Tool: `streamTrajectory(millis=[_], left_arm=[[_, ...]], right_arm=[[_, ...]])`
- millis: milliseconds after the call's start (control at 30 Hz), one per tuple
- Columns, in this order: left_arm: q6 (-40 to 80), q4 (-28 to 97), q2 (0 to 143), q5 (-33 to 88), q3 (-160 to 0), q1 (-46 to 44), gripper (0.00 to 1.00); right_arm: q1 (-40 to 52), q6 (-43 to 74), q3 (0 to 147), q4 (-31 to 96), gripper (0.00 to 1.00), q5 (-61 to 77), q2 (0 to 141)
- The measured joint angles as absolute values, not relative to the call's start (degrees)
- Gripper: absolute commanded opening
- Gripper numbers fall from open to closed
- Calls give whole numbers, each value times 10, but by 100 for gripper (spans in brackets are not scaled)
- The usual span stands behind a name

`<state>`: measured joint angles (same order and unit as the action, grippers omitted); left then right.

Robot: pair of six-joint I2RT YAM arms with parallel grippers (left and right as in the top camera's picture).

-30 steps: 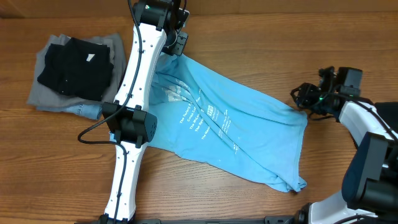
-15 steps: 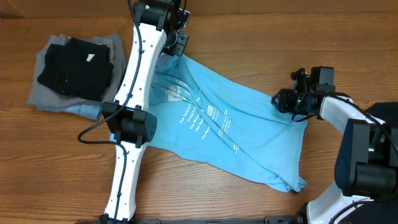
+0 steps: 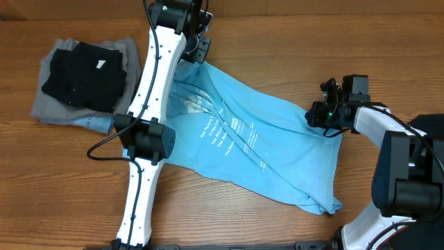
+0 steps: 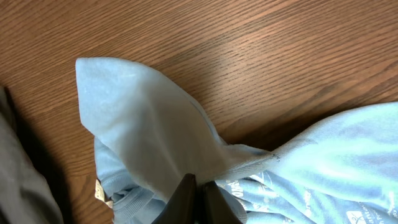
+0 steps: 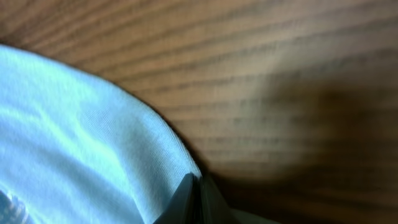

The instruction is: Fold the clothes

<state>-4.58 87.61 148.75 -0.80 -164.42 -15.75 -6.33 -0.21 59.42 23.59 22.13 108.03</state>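
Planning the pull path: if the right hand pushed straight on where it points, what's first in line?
The blue shirt: the right hand, shut on its edge, points in across it, so more cloth on the table comes first. Its downward tilt is unclear.

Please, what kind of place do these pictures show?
Probably a robotics test bench: a left arm and a right arm at a wooden table, a blue shirt spread out, folded dark clothes stacked aside.

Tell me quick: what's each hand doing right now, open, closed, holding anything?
Left hand: closed, pinching a fold of the blue shirt.
Right hand: closed on the blue shirt's edge.
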Motion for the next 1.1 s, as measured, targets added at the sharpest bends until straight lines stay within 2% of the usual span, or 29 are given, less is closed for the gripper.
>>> streamTrajectory(millis=[200, 333, 433, 467, 500, 533, 567, 600, 700, 867, 967, 1100], left_arm=[[-46, 853, 1487, -8, -1644, -157, 6], [-46, 802, 1487, -6, -1644, -157, 8], [-43, 742, 1487, -6, -1644, -157, 17], [-35, 710, 1487, -7, -1644, -157, 20], [-30, 695, 1487, -7, -1644, -157, 40], [-22, 679, 1487, -12, -1644, -157, 64], [-18, 672, 1487, -18, -1644, -157, 75], [-12, 666, 1487, -24, -1644, -157, 79], [-1, 673, 1487, -39, -1644, -157, 86], [2, 739, 1487, -63, -1645, -157, 85], [-1, 783, 1483, -67, -1645, -156, 74], [-22, 865, 1453, -74, -1645, -157, 77]], right_arm=[[-63, 17, 694, 219, 4, 161, 1086], [-63, 39, 764, 145, 4, 81, 1086], [-63, 47, 790, 83, 4, 44, 1086], [-63, 49, 794, 63, 24, 29, 1086], [-63, 50, 795, 55, 86, 18, 1086], [-63, 54, 795, 54, 100, 6, 1086], [-63, 56, 795, 56, 100, -3, 1086], [-63, 57, 795, 66, 100, -11, 1086], [-64, 60, 795, 117, 100, -25, 1086], [-72, 92, 797, 255, 100, -24, 1086], [-90, 107, 797, 333, 100, 24, 1086], [-120, 119, 797, 404, 100, 137, 1082]])
